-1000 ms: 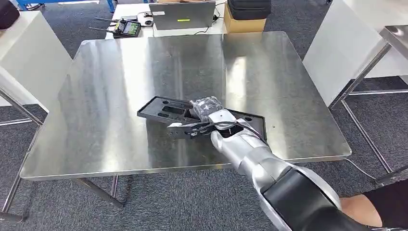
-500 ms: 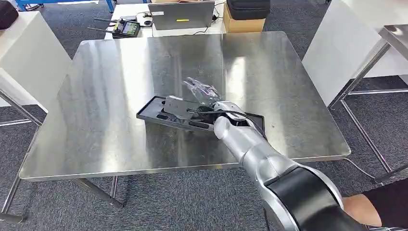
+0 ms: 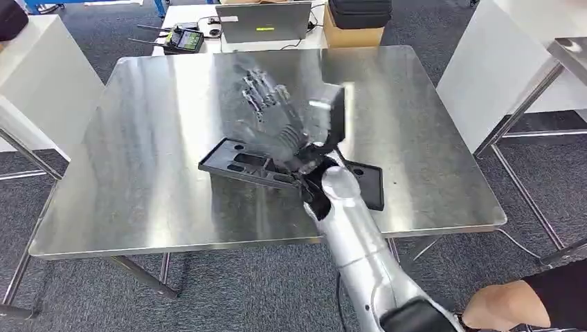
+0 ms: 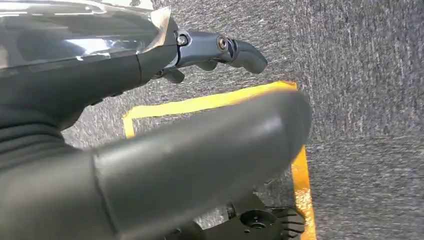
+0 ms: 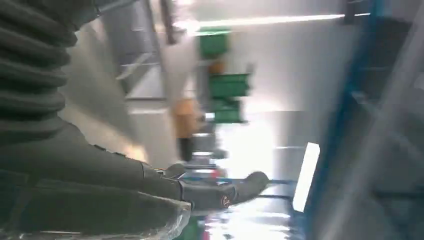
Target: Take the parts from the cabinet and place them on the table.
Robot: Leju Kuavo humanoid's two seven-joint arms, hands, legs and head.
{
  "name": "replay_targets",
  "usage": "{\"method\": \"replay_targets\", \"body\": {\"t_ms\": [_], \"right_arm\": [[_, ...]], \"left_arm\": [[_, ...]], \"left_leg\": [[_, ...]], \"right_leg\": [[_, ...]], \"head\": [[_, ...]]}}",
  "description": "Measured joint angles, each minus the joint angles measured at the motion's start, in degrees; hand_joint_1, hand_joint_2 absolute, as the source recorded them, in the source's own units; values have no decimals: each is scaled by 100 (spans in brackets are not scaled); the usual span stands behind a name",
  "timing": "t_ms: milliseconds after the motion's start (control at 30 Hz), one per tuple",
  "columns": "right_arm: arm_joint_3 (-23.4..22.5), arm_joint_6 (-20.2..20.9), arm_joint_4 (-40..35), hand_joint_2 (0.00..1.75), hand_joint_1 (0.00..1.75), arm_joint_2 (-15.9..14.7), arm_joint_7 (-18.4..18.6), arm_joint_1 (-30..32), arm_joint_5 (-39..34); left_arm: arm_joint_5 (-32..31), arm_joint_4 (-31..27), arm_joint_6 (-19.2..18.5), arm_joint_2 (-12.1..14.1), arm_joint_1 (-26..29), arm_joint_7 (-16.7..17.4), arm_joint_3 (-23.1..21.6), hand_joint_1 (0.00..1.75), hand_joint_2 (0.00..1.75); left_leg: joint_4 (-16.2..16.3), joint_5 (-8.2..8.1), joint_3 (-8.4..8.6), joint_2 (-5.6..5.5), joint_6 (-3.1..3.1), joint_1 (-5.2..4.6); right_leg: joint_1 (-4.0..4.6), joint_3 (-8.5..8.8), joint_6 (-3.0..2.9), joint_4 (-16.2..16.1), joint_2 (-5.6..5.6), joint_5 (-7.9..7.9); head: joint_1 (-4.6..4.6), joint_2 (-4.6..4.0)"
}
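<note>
Right hand (image 3: 277, 111): fingers spread, holding nothing, motion-blurred. Black part (image 3: 244, 164): below and nearer the front edge than the fingers, lying on the steel table (image 3: 138, 173). Left hand (image 4: 150, 125): fingers apart, holding nothing. Risk, as judged: the forearm crossed directly above the part; a low swing could drag it.

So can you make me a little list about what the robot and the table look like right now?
table: shiny metal table
black tray: lies flat on the table, near the front edge
right hand: lifted above the tray, blurred, fingers spread, holding nothing
left hand: hangs over grey carpet with yellow tape, holding nothing
behind the table: a laptop and a remote control on a white desk
person: an arm at the bottom right corner
</note>
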Motion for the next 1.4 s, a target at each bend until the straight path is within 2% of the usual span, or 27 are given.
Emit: {"method": "replay_targets", "body": {"t_ms": [167,433,633,733,933,1100,1133,1167,1200,1233,1300,1333,1367,1400], "right_arm": [[89,142,-1588,0,0,-373,-203,1164,-495],[31,113,-2817,0,0,-843,-708,2430,-371],[-94,122,-3209,0,0,-1047,-841,2895,-390],[-166,144,-3342,0,0,-1119,-1025,3056,-397],[-374,164,-3589,0,0,-1263,-1281,3500,-362],[-440,192,-3675,0,0,-1311,-1311,3608,-353],[-455,192,-3694,0,0,-1311,-1320,3642,-355],[-468,192,-3723,0,0,-1311,-1324,3685,-355],[-500,192,-3736,0,0,-1315,-1335,3724,-353],[-537,190,-3740,0,0,-1313,-1335,3739,-345],[-621,168,-3740,0,0,-1318,-1340,3805,-327],[-687,142,-3740,0,0,-1318,-1344,3883,-320],[-750,135,-3740,0,0,-1318,-1348,3952,-318],[-809,129,-3740,0,0,-1320,-1355,3996,-318]], "left_arm": [[39,0,-46,13,58,-133,31,0,0],[29,-2,-74,72,62,-297,33,0,0],[-42,-2,-109,111,58,-336,33,0,0],[-90,-2,-118,125,55,-354,33,0,0],[-173,-7,-120,175,-1,-332,4,0,0],[-173,-7,-109,197,-28,-319,-4,0,0],[-173,-7,-103,199,-31,-317,-4,0,0],[-173,-4,-94,197,-38,-317,-4,0,0],[-164,-4,-85,186,-40,-319,-4,0,0],[-156,-4,-62,181,-38,-321,-4,0,0],[-136,-4,-52,181,-28,-323,-4,0,0],[-122,-4,-50,181,-16,-330,-4,0,0],[-118,-4,-48,181,-5,-332,-4,0,0],[-114,-4,-48,179,10,-336,-4,0,0]], "left_leg": [[0,-9,0,3,-6,-1],[-1,-14,1,3,-3,1],[-1,-13,3,8,-3,3],[-1,-13,8,8,-3,2],[9,-29,10,8,24,-23],[29,-31,8,8,86,-57],[14,17,14,8,131,-61],[-105,99,60,15,169,-15],[-170,154,107,45,177,32],[-196,176,107,39,198,27],[-194,186,90,59,202,45],[-191,186,81,62,201,48],[-190,189,83,61,194,53],[-187,189,85,61,189,64]], "right_leg": [[-1,5,0,-11,4,0],[-1,5,0,-13,4,0],[-1,5,-1,-13,9,0],[0,7,-1,-13,7,0],[-36,14,5,-18,9,3],[-66,27,37,-35,9,23],[-68,49,87,-64,9,61],[8,63,104,-68,13,50],[-24,6,108,-27,-18,1],[-10,-78,84,205,-17,-167],[-40,-461,28,1137,-21,-572],[-57,-618,51,1533,-22,-681],[-83,-643,93,1632,-25,-673],[-116,-539,154,1466,-27,-588]], "head": [[-2,0],[-4,-2],[-4,-2],[-4,0],[-2,0],[-7,-2],[-11,0],[-9,-2],[9,0],[13,-2],[28,-2],[30,-2],[35,-2],[28,-2]]}}
